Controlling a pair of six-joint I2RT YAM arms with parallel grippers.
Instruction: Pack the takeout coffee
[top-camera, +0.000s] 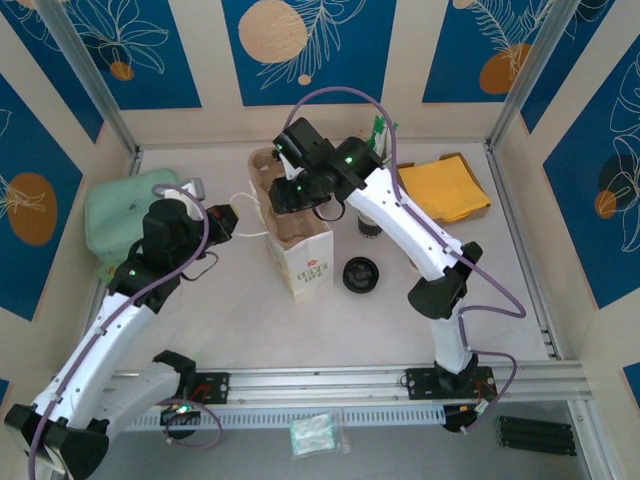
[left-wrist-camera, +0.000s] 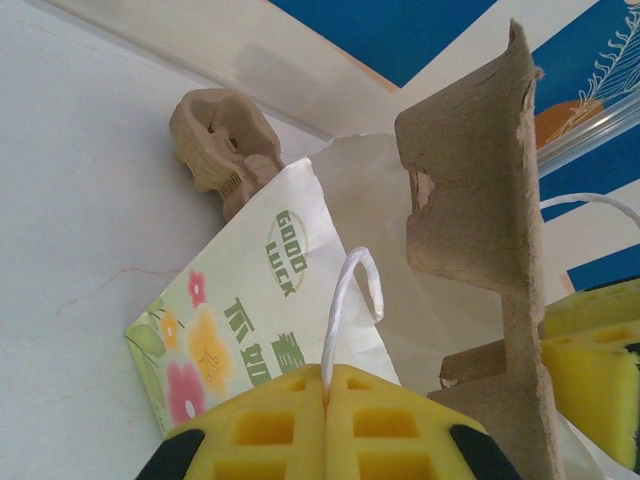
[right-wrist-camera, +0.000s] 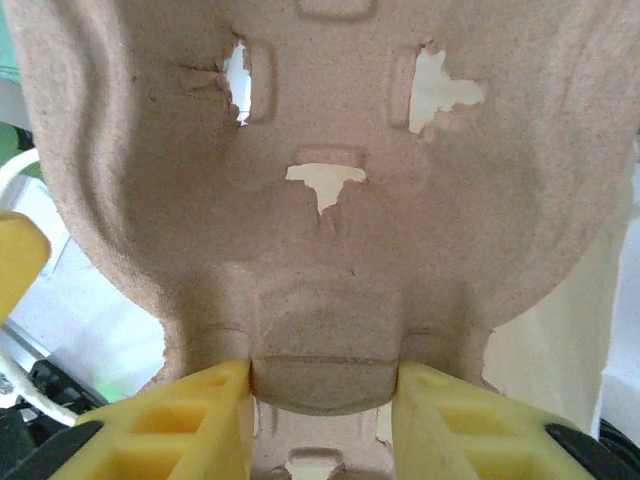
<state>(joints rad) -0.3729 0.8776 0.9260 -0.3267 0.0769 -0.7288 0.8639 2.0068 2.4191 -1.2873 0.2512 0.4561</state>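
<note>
While the left tool (left-wrist-camera: 327, 385) is pressed together on the white string handle (left-wrist-camera: 352, 290) of the paper bag (left-wrist-camera: 245, 345), the right tool (right-wrist-camera: 325, 378) pinches the centre tab of the pulp carrier (right-wrist-camera: 320, 150), which lies roughly flat over the bag's mouth. Neither tool holds the drink. Beyond them, the takeout coffee (top-camera: 367, 228) stands on the desk (top-camera: 250, 320) just right of the bag. It sits around the middle of the desk, a little toward the far edge, and is partly hidden under the right arm (top-camera: 410, 225). The black lid (top-camera: 360, 273) lies apart from it on the near side. I judge the cup to be light with a thin, soft wall, so a hard squeeze would likely dent it. The rolled rim is probably its stiffest part. With the lid off, any tilt could spill whatever it holds, though I cannot tell whether it is filled. The safest hold seems to be a gentle pinch across the body just under the rim, keeping it upright. From above it shows as a small round paper cup with a dark lower band and a paler top, too small and covered to say more.
</note>
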